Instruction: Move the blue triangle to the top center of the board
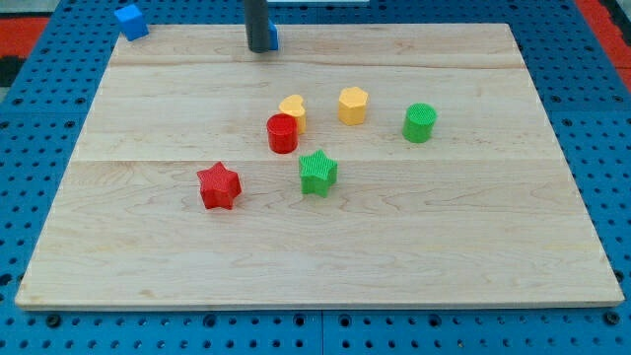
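My tip (260, 47) rests on the wooden board (315, 247) near its top edge, a little left of centre. A blue block (273, 39) sits right against the rod's right side, mostly hidden behind it; only a small blue sliver shows, so I cannot make out its shape. A second blue block, a cube (130, 21), lies at the board's top left corner, at or just past the edge, well left of my tip.
Below my tip, mid-board, sit a yellow heart (292, 108) touching a red cylinder (282, 133), a yellow hexagon (353, 105), a green cylinder (420, 122), a green star (317, 173) and a red star (219, 186). Blue pegboard surrounds the board.
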Robot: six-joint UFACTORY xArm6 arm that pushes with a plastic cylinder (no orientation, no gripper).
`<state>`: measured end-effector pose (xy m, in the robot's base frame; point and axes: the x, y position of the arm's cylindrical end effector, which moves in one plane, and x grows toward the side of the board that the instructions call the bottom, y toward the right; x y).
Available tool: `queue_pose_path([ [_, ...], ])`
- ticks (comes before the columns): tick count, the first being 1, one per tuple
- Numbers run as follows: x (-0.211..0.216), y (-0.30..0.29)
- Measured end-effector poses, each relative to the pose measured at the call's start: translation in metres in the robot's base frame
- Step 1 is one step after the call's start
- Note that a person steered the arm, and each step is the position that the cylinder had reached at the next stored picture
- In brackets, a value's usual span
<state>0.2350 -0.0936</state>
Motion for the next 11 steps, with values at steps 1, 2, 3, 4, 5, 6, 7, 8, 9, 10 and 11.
queue_pose_path([
  [1, -0.004, -0.028],
  [2, -0.008, -0.035],
  [3, -0.013, -0.028],
  [4, -0.017, -0.015],
  [5, -0.023, -0.001],
  [6, -0.029, 0.01],
  [7, -0.034, 0.019],
  [8, -0.039, 0.028],
  [9, -0.042, 0.03],
  [10, -0.043, 0.031],
  [11, -0.042, 0.024],
])
